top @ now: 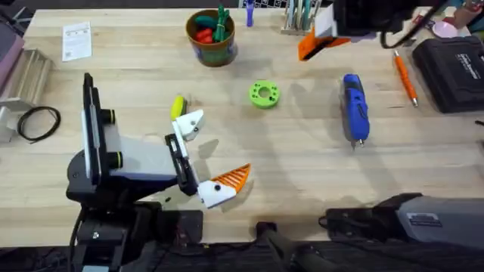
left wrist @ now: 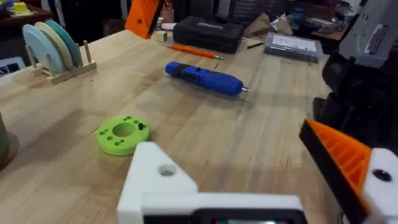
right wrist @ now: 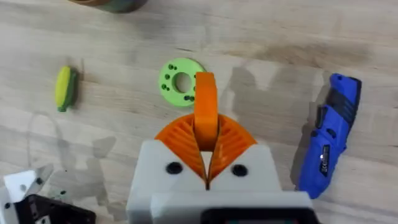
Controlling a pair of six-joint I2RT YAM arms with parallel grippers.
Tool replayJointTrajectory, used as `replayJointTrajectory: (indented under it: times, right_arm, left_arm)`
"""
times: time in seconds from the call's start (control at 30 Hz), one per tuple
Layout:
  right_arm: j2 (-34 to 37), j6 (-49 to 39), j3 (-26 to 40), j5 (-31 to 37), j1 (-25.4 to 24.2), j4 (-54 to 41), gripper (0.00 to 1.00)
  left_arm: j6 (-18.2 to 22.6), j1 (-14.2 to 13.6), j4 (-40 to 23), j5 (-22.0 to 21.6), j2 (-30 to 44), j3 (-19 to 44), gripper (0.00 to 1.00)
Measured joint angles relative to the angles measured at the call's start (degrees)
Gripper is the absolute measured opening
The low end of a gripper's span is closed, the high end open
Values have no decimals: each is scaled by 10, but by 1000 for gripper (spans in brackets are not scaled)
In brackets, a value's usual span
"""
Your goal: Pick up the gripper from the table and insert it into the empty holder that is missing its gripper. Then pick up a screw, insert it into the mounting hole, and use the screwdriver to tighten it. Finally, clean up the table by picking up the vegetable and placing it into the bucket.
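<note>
Now, lower left of the overhead view: left gripper point(top: 212, 151) spread wide, holding nothing. Its bare white holder point(top: 189, 125) sits mid-left, just above the worktop. Upper right: right gripper point(top: 321, 38) clamped on the orange wedge gripper point(right wrist: 206, 102), aloft. Judgement: carry across slowly, line the wedge up with the holder, seat in 1 straight push.

vegetable point(top: 178, 106) left of disc point(top: 264, 94), screwdriver point(top: 355, 107) right

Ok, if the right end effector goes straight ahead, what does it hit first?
Likely the green disc, right beyond the orange gripper it clamps; depth is unclear, so maybe bare table.
</note>
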Motion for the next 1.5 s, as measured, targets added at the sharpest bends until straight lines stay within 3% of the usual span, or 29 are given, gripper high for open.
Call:
replayJointTrajectory:
  times: [0.3, 0.63, 0.9, 1.27, 1.5]
  right_arm:
    - [-64, 16, -16, -5, 0, 2, 9]
    - [-109, 26, -198, -50, 0, 148, 9]
    - [-131, 43, -263, -155, 0, 274, 9]
    - [-131, 160, -379, -303, 0, 562, 9]
    - [-131, 345, -506, -415, -3, 918, 9]
  left_arm:
    - [0, 0, 0, 1, 0, 0, 985]
    - [0, 0, 0, 1, 0, 0, 985]
    - [0, 0, 0, 1, 0, 0, 985]
    - [0, 0, 0, 1, 0, 0, 985]
    - [0, 0, -1, 2, 0, 0, 985]
